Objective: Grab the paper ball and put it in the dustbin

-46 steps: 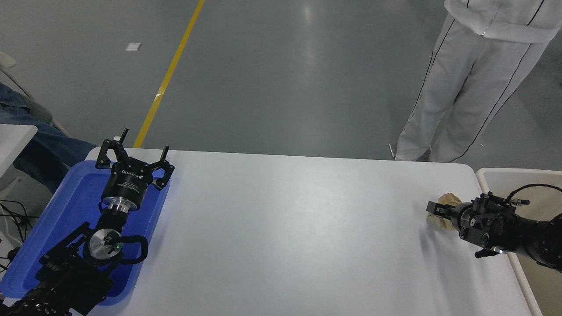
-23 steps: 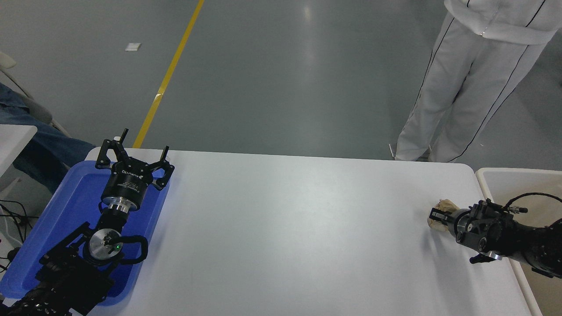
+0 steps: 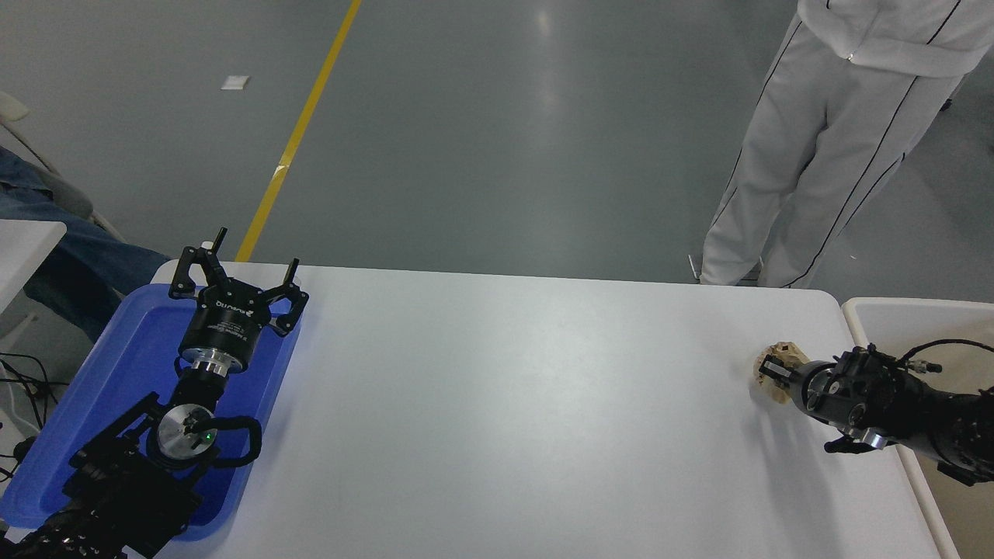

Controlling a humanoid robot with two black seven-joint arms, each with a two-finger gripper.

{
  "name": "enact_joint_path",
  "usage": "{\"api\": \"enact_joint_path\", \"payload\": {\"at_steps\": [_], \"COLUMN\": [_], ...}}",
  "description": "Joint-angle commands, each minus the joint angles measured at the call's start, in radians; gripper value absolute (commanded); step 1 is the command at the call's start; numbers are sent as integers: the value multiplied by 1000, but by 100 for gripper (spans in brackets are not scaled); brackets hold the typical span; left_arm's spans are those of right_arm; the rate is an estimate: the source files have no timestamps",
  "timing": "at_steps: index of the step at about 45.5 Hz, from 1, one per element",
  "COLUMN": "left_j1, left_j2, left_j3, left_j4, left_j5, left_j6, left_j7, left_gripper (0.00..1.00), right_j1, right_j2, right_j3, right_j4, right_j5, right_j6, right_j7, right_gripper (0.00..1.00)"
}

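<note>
The tan paper ball (image 3: 783,355) is at the table's right side, held in my right gripper (image 3: 776,371), which is shut on it and points left. The gripper's black body hides much of the ball. I cannot tell whether the ball rests on the table or hangs just above it. The cream-beige dustbin (image 3: 858,326) stands just off the table's right edge, partly hidden by my right arm. My left gripper (image 3: 233,272) is parked open over the blue tray at the lower left.
A shallow blue tray (image 3: 124,365) lies at the table's left edge under my left arm. A person in white trousers (image 3: 808,171) stands at the far right beyond the table. A small white table corner (image 3: 23,241) shows at the left.
My right gripper has closed on the paper ball and shifted slightly, its wrist turning and lowering a little. The person's legs have shifted a bit. The left arm has not moved.
</note>
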Motion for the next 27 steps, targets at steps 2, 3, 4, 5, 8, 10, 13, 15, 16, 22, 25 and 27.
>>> {"api": "enact_joint_path", "payload": {"at_steps": [2, 3, 4, 5, 8, 10, 13, 15, 16, 22, 25, 27], "left_j1": [0, 0, 0, 0, 0, 0, 0, 0, 0, 0, 0, 0], "left_j2": [0, 0, 0, 0, 0, 0, 0, 0, 0, 0, 0, 0], "left_j3": [0, 0, 0, 0, 0, 0, 0, 0, 0, 1, 0, 0], "left_j4": [0, 0, 0, 0, 0, 0, 0, 0, 0, 0, 0, 0], "left_j5": [0, 0, 0, 0, 0, 0, 0, 0, 0, 0, 0, 0], "left_j6": [0, 0, 0, 0, 0, 0, 0, 0, 0, 0, 0, 0], "left_j7": [0, 0, 0, 0, 0, 0, 0, 0, 0, 0, 2, 2], "left_gripper": [100, 100, 100, 100, 100, 100, 100, 100, 100, 100, 100, 100], "right_j1": [120, 138, 157, 177, 241, 292, 352, 382, 396, 488, 548, 592], "right_j2": [-70, -73, -77, -82, -96, -102, -114, -120, -125, -181, -205, -218], "right_j3": [-96, -115, -134, -149, -200, -235, -275, -286, -289, -295, -306, -317], "right_j4": [156, 181, 204, 228, 322, 383, 463, 504, 523, 650, 705, 735], "right_j5": [-8, -9, -9, -8, -9, -9, -22, -42, -54, -135, -161, -163], "right_j6": [4, 2, 2, 4, 4, 4, 4, 4, 4, 42, 96, 142], "right_j7": [-1, -1, -1, -1, -1, -1, 0, 0, 0, 0, 0, 0], "right_gripper": [0, 0, 0, 0, 0, 0, 0, 0, 0, 0, 0, 0]}}
